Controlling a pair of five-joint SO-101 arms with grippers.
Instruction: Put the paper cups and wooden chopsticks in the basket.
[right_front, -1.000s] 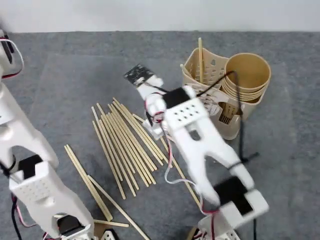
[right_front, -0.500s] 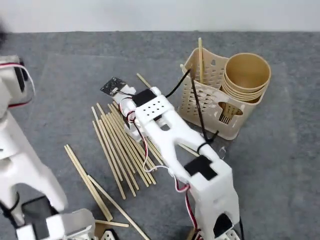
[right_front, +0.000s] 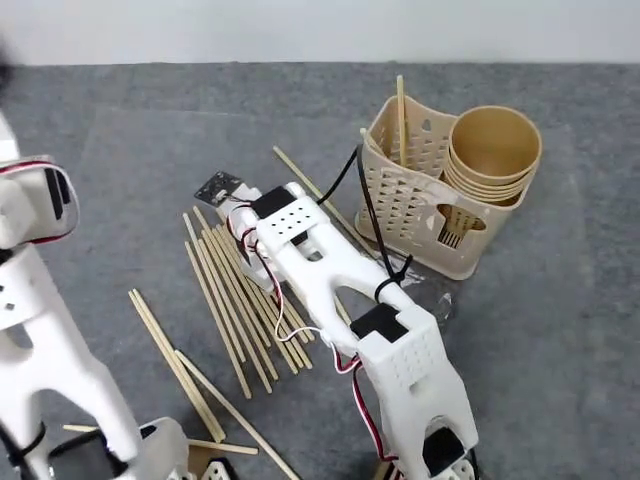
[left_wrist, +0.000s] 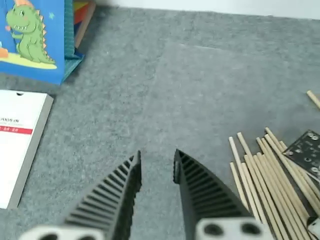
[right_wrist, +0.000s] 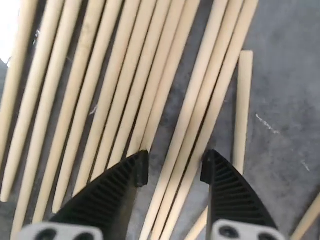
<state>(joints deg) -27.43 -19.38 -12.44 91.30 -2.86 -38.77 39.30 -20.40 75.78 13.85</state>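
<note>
Covered parts
Beside the basket (right_front: 400, 195), the chopsticks (right_front: 225, 290) are partly covered by the right arm (right_front: 330, 270); inside it, the paper cups' (right_front: 495, 145) lower parts are screened by its wall.

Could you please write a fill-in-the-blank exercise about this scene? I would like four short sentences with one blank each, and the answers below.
1. The paper cups are stacked ____ the basket.
2. Most chopsticks lie ____ the basket, loose on the grey mat.
3. The right gripper is over those chopsticks with its jaws ____.
4. The left gripper, above bare mat, holds ____.

Missing words: inside; outside; open; nothing.
</note>
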